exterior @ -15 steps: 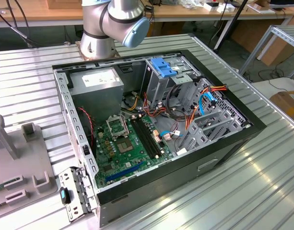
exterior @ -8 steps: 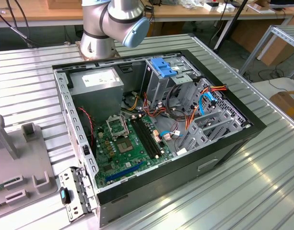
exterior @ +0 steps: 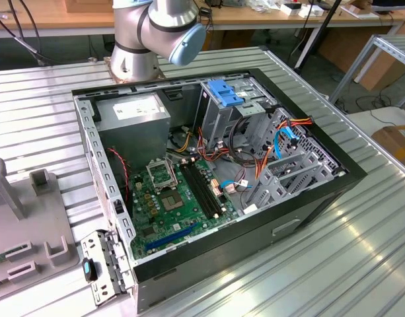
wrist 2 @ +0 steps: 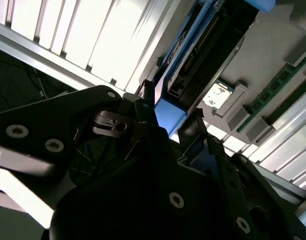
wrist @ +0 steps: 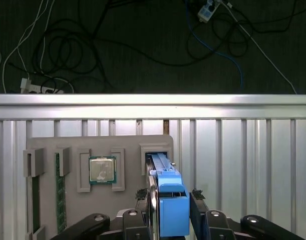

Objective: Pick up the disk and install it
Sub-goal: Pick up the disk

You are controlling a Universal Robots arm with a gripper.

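Exterior view: the open case (exterior: 308, 206) lay flat, and the power supply (exterior: 149, 125) wore a white label (exterior: 137, 107) with print too small to read. First wrist view: the disk (wrist: 165, 180) stood on edge in the tray (wrist: 93, 210) slot beside the CPU (wrist: 102, 170), the gripper (wrist: 168, 197) fingers closing on both its sides. Second wrist view: the blue carrier (wrist 2: 168, 112) sat between them.

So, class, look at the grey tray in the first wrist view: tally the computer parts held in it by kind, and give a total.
disk: 1
processor: 1
memory sticks: 2
Total in the tray: 4
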